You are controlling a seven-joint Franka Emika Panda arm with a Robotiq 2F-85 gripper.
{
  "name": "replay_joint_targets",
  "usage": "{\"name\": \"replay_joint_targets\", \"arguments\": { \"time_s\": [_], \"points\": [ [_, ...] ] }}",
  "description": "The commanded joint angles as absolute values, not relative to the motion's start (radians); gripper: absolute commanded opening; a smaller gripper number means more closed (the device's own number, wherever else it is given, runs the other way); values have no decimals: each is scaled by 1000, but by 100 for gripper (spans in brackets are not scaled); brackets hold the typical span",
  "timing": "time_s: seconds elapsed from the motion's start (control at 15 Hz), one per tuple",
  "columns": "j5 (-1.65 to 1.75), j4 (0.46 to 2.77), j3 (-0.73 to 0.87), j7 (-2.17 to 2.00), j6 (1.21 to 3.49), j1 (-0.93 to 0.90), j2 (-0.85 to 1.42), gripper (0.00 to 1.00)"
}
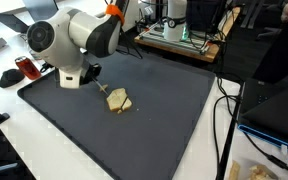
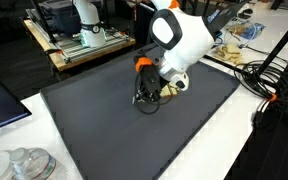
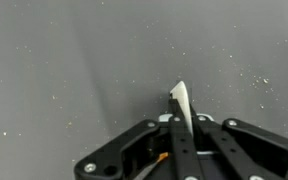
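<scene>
End effector: the end effector (image 3: 181, 118) is clenched tight on a thin pale piece (image 3: 181, 100). Its two fingers pinch the piece between their tips.

Where it is: the end effector (image 1: 102, 90) hangs low over the dark mat (image 1: 164, 120), close to the mat's middle. The mat lies on the white counter (image 1: 44, 150).

Held thing: a long part of the thin pale piece sticks out past the fingertips. The rest is hidden between the fingers.

Which way it points: in the wrist view the pointy end faces away from the end effector, toward the mat. Its long side runs in line with the fingers, and it shows its thin edge to the camera.

Close by: a tan lump (image 1: 121, 101) lies on the mat just beside the end effector. It is hard to tell if the held piece touches the lump.

Step in hand: this looks like the holding step, with the piece pinched and kept near the tan lump.

Next move needs: a firm pinch, because so little of the piece is gripped. A slow, steady arm would help, so the thin piece does not slip or tip sideways.
</scene>
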State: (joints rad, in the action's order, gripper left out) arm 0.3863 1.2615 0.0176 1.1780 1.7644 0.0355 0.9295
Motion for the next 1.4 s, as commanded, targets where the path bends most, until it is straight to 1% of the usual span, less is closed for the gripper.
{"name": "replay_joint_targets", "arguments": {
  "time_s": [0.0, 0.73, 1.33],
  "points": [
    [363, 1136, 9, 1201, 1679, 37, 1086, 1],
    [346, 809, 14, 1256, 1431, 32, 1288, 1],
    [349, 666, 25, 1381, 1280, 17, 1387, 1]
  ]
}}
